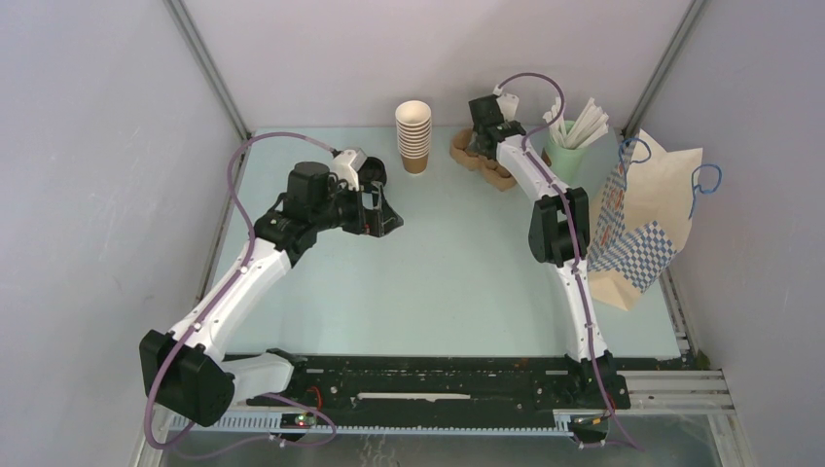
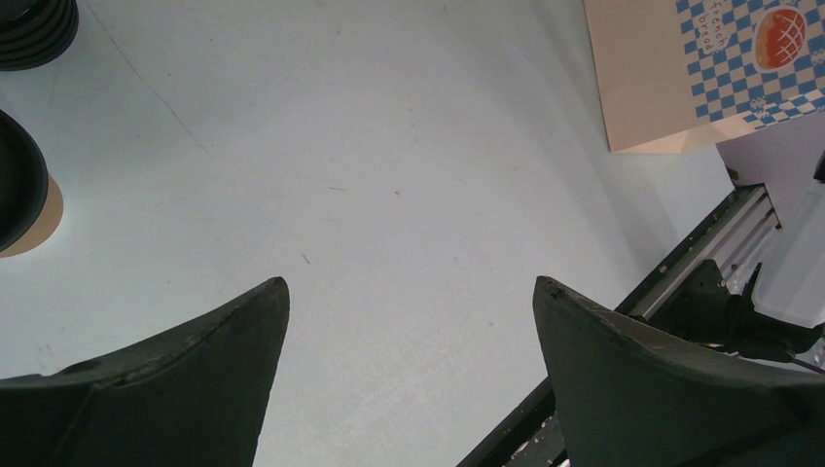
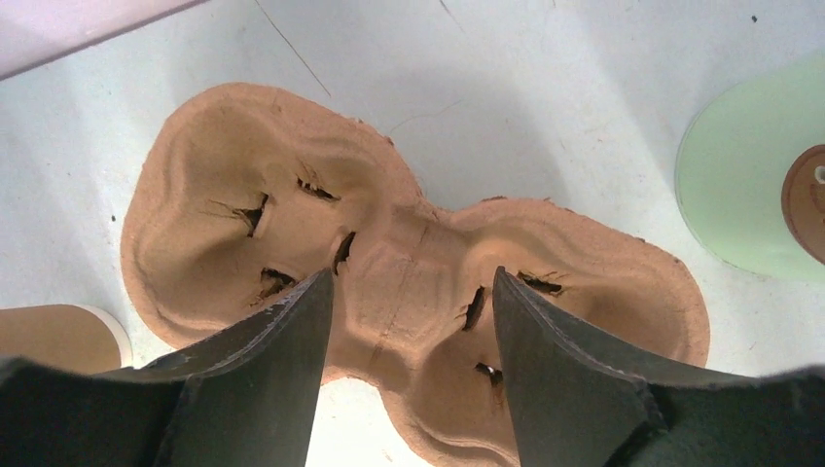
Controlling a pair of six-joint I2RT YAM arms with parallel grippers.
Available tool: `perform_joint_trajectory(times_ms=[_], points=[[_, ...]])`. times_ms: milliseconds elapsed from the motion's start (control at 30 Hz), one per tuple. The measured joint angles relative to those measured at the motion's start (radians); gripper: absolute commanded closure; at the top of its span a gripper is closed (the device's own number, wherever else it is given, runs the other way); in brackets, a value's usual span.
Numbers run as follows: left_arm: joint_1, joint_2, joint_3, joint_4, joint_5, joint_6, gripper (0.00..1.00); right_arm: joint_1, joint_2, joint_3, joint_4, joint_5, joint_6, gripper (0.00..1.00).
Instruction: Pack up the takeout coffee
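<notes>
Your right gripper (image 3: 412, 275) is outstretched, jaws apart astride the brown moulded-pulp tray (image 3: 233, 175); left gripper (image 2: 411, 282) spread wide; brown kraft paper cup (image 3: 53, 336) cropped.

The small tapered brown kraft paper cups (image 1: 413, 136) stand nested in one upright stack, mouths up. The topmost cup shows its white inside and rolled rim. Below it the pale rims sit ringed one over another, and only the lowest cup shows its full brown wall. The stack rests on its base just left of the brown moulded-pulp two-well cup tray (image 1: 463, 151), near it but apart. In the right wrist view, a strip of brown wall with a white edge (image 3: 53, 336) shows beside the tray's (image 3: 409, 253) left end.
</notes>
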Motion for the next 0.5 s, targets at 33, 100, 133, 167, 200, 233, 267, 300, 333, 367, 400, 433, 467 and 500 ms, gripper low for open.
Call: perform_joint_trajectory(times_ms=[33, 100, 133, 167, 200, 233, 267, 300, 333, 367, 400, 433, 467, 500], points=[[0.0, 0.0, 0.0, 0.0, 0.002, 0.0, 0.0, 0.0, 0.0, 0.004, 0.0, 0.002, -0.002, 0.31], [0.0, 0.0, 0.0, 0.0, 0.003, 0.0, 0.0, 0.0, 0.002, 0.013, 0.0, 0.003, -0.005, 0.34], [0.0, 0.0, 0.0, 0.001, 0.003, 0.0, 0.0, 0.0, 0.002, 0.015, 0.0, 0.002, -0.005, 0.35], [0.0, 0.0, 0.0, 0.001, 0.004, 0.0, 0.0, 0.0, 0.002, 0.015, 0.0, 0.002, -0.005, 0.36], [0.0, 0.0, 0.0, 0.001, 0.005, 0.0, 0.0, 0.0, 0.002, 0.015, 0.0, 0.001, -0.005, 0.38], [0.0, 0.0, 0.0, 0.001, 0.006, 0.0, 0.0, 0.0, 0.003, 0.015, 0.0, -0.001, -0.005, 0.38], [0.0, 0.0, 0.0, 0.001, 0.007, 0.0, 0.0, 0.0, 0.005, 0.015, 0.0, -0.002, -0.005, 0.39], [0.0, 0.0, 0.0, 0.001, 0.008, 0.0, 0.0, 0.0, 0.006, 0.015, 0.0, -0.002, -0.005, 0.38], [0.0, 0.0, 0.0, 0.001, 0.01, 0.0, 0.0, 0.0, 0.01, 0.015, 0.0, -0.003, -0.005, 0.38], [0.0, 0.0, 0.0, 0.001, 0.01, 0.0, 0.0, 0.0, 0.012, 0.015, 0.0, -0.005, -0.005, 0.38], [0.0, 0.0, 0.0, 0.001, 0.01, 0.0, 0.0, 0.0, 0.015, 0.015, 0.0, -0.006, -0.005, 0.39], [0.0, 0.0, 0.0, 0.001, 0.01, 0.0, 0.0, 0.0, 0.018, 0.015, 0.0, -0.007, -0.005, 0.4], [0.0, 0.0, 0.0, 0.001, 0.01, 0.0, 0.0, 0.0, 0.021, 0.015, 0.0, -0.008, -0.005, 0.42], [0.0, 0.0, 0.0, 0.002, 0.01, 0.0, 0.0, 0.0, 0.023, 0.015, 0.001, -0.01, -0.004, 0.43]])
